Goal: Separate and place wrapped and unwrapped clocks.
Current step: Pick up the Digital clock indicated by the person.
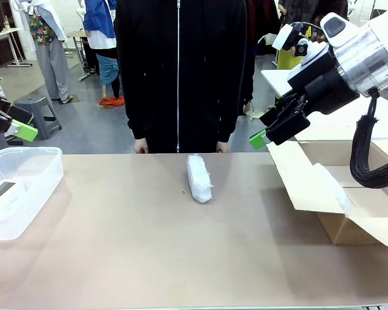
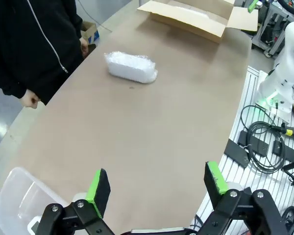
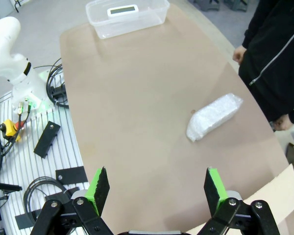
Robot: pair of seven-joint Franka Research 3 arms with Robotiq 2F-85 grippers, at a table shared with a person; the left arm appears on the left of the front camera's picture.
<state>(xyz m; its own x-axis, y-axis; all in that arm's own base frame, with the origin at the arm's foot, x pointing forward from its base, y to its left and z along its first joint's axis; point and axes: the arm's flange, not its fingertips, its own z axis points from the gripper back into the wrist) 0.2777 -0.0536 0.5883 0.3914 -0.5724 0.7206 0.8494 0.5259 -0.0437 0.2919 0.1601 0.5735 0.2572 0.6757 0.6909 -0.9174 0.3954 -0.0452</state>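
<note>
The left gripper (image 2: 158, 183) and right gripper (image 3: 157, 183) hold their fingers spread and empty, as the whitish oblong bubble-wrap bundle (image 1: 199, 179) lies on the worktop (image 1: 149, 258), seemingly awaiting sorting.

Bubble-wrap bundle (image 1: 200, 179) on tabletop (image 1: 149, 258), just past centre toward 12 o'clock, long axis running 12 to 6. Person (image 1: 180, 71) behind far edge at 12 o'clock, straight beyond bundle. Plastic container (image 1: 48, 169) on tabletop at 9 o'clock; clock (image 3: 123, 10) lying inside it. Cardboard box (image 1: 349, 229) at 3 o'clock. Bundle between container and box, well apart from both. Left gripper (image 2: 157, 188) above container, 9 o'clock; right gripper (image 3: 157, 188) above box flap, 2 o'clock.
</note>
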